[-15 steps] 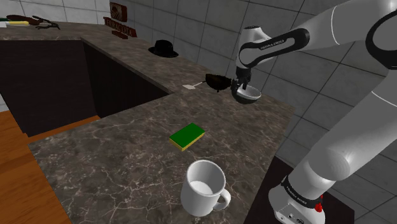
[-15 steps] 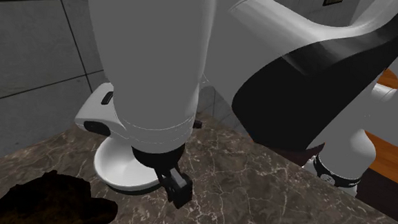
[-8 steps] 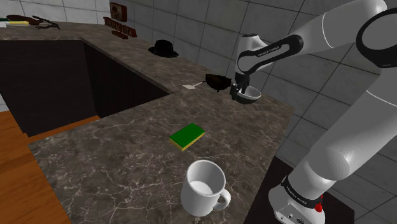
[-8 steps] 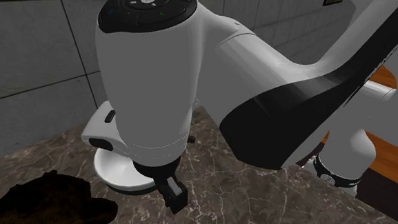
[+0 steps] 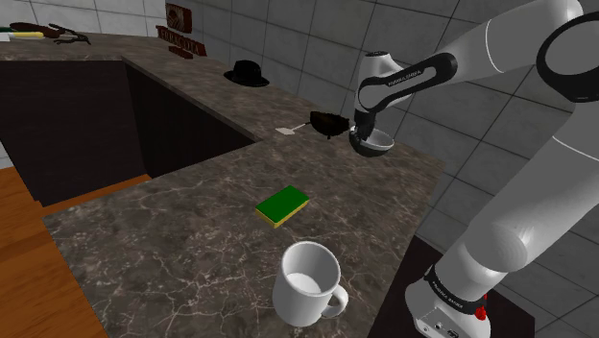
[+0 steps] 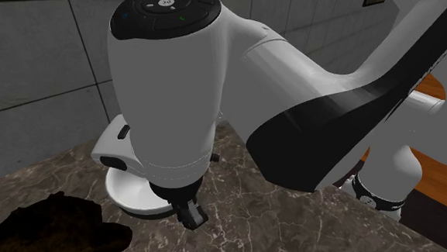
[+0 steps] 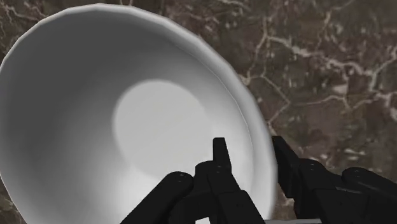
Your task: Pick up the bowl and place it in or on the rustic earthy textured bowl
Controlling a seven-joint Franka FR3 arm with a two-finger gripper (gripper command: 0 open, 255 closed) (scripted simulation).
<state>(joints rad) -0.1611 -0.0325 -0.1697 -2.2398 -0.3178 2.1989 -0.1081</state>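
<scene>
In the shoulder view, the gripper (image 5: 366,134) is pinching a smooth, round pale bowl (image 5: 376,145) just beside a dark bowl (image 5: 328,122) on the veined marble counter (image 5: 192,221). The second exterior view is showing the dark bowl's rough, ragged surface. In the wrist view, the jaws are clasping the pale bowl's rim, narrow, with one finger (image 7: 219,153) inside.

Counter (image 5: 173,221): dark brown marbled stone with pale veins, L-shaped, running along the wall (image 5: 307,38) toward the shoulder view's upper left; wall in large grey tiles with thin dark joints, likewise in the second exterior view; dark cabinet fronts (image 5: 77,134) below the counter's inner edge; wooden floor (image 5: 19,259), orange-brown planks, at the shoulder view's lower left; light even, shadows soft.
</scene>
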